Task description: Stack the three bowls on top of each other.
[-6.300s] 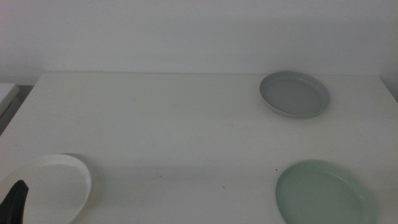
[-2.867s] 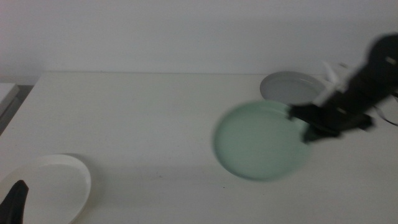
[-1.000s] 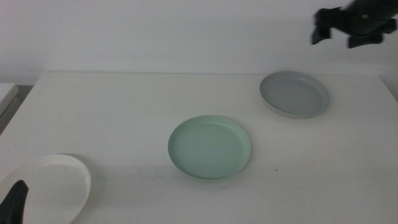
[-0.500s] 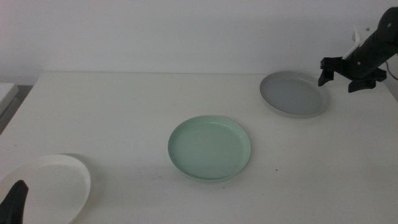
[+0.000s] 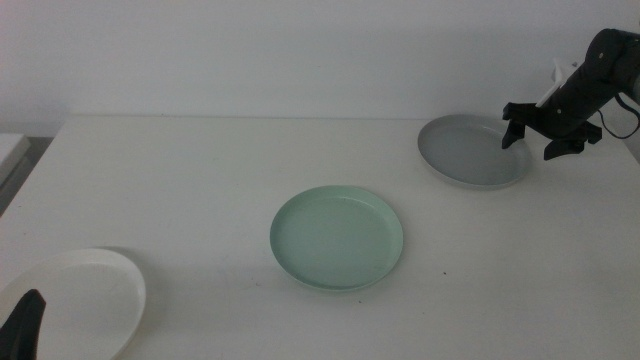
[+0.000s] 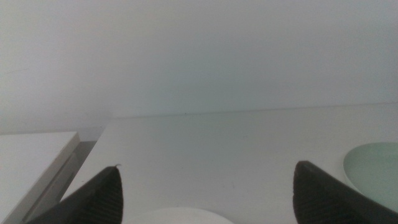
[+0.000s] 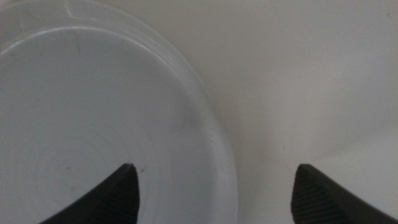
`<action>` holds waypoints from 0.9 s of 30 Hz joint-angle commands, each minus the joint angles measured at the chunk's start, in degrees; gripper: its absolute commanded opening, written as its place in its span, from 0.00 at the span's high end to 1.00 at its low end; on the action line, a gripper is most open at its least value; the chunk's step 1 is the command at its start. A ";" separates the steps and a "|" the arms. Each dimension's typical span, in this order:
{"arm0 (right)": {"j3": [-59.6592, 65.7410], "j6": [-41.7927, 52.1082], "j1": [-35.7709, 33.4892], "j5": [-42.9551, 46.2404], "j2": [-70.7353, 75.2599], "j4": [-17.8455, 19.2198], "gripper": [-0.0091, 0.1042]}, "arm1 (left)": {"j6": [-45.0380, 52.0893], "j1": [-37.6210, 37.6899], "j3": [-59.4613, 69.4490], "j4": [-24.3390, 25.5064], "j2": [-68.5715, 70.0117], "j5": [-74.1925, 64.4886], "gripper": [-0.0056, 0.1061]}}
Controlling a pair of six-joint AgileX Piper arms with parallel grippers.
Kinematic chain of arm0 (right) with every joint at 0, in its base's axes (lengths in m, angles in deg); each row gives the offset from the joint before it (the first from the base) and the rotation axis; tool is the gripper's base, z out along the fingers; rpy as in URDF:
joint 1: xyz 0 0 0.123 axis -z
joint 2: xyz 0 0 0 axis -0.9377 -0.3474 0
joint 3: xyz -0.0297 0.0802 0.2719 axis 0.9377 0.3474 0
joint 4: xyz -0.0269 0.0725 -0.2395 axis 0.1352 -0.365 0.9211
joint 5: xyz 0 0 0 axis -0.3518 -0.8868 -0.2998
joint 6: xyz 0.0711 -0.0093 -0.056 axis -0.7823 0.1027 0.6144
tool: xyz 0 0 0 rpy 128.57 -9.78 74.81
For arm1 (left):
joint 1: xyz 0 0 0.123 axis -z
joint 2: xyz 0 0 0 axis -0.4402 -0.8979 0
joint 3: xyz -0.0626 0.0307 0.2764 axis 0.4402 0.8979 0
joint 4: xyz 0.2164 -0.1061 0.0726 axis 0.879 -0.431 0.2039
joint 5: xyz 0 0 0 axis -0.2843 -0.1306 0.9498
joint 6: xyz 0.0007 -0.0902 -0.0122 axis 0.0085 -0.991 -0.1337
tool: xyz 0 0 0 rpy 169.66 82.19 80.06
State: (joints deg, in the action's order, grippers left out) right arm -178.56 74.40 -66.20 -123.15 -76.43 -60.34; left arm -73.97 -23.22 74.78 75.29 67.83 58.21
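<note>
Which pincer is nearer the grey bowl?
Right. The right pincer hangs open astride the grey bowl's rim; the left pincer waits over the white bowl.

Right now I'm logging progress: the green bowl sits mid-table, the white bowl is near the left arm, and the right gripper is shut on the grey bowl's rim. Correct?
Not quite. The right gripper is open, its jaws straddling the grey bowl at its rim, as the right wrist view shows. The green bowl sits mid-table and the white bowl lies near the waiting left gripper.

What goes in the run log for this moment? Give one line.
right gripper: open, straddling rim of round light grey bowl | left gripper: open, waiting over white bowl | mint green bowl: mid-table | nothing stacked
</note>
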 commanded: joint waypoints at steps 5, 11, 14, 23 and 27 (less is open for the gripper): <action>-0.46 -0.52 0.51 -0.05 -0.80 -0.25 0.48 | -0.20 -0.03 0.04 -0.14 0.22 0.74 0.11; -0.46 -0.91 0.54 1.15 -0.80 -0.25 0.88 | -0.20 -0.03 0.04 -0.14 0.22 0.74 0.11; -0.56 -0.91 0.64 0.56 -0.68 -0.25 0.93 | -0.20 -0.03 0.04 -0.14 0.22 0.74 0.11; 1.74 7.77 -1.38 -2.41 9.22 -5.88 0.93 | -0.20 -0.03 0.04 -0.14 0.22 0.74 0.11; 13.27 10.16 -4.65 3.31 17.89 -10.13 0.94 | -0.20 -0.03 0.04 -0.14 0.22 0.74 0.11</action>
State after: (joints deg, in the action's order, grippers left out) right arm -168.77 82.67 -69.51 -121.85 -61.93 -68.43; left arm -73.97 -23.22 74.78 75.29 67.83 58.21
